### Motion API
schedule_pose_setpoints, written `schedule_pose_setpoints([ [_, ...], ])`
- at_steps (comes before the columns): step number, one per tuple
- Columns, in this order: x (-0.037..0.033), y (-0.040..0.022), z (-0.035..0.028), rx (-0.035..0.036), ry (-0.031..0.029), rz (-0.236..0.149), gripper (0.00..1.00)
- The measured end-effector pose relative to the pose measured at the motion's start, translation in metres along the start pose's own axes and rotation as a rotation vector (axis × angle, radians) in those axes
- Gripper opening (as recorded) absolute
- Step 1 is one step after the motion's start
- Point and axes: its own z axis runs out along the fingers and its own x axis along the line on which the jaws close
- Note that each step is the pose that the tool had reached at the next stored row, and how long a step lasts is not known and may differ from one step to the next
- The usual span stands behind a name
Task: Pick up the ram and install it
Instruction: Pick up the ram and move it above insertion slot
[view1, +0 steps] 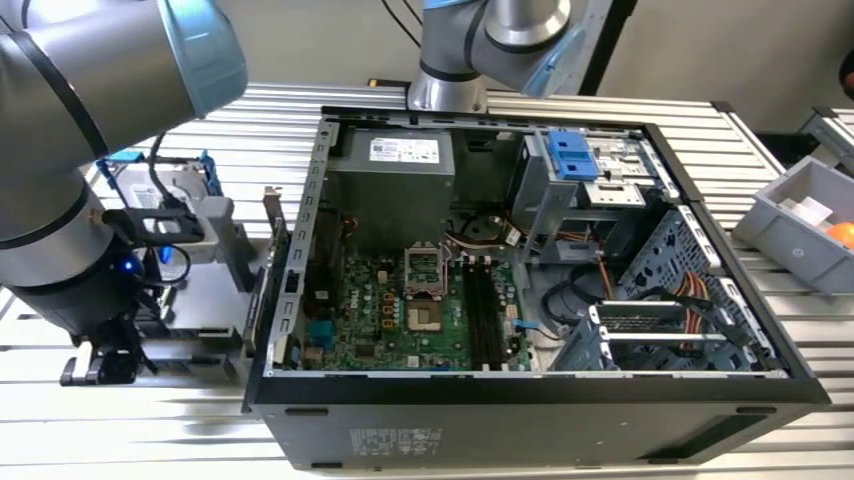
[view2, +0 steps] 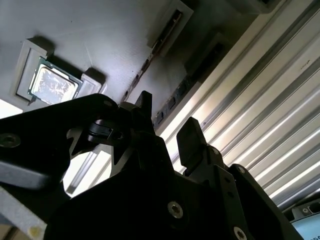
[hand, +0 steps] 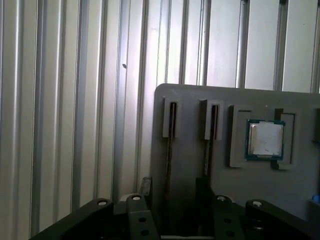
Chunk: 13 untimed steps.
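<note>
Early days here: my claw (hand: 173, 186) hangs with fingers apart, straddling the ram (hand: 171, 120) in its grey tray (hand: 192, 97). Nothing gripped, and the motherboard slots (view1: 483, 312) look empty.

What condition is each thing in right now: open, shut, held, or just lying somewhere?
computer case: open, side panel off.
ram: on edge in a slot of the grey tray, not held.
processor chip: seated in its tray recess.
gripper: open, low over the tray's slots.
</note>
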Motion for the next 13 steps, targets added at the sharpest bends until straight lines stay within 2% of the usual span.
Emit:
schedule_pose_setpoints([
  [9,0.0009,-0.0003,0.0088,-0.0002,0.0022,0.005,1.0],
  [13,0.001,-0.0004,0.0123,-0.0001,0.005,0.009,1.0],
])
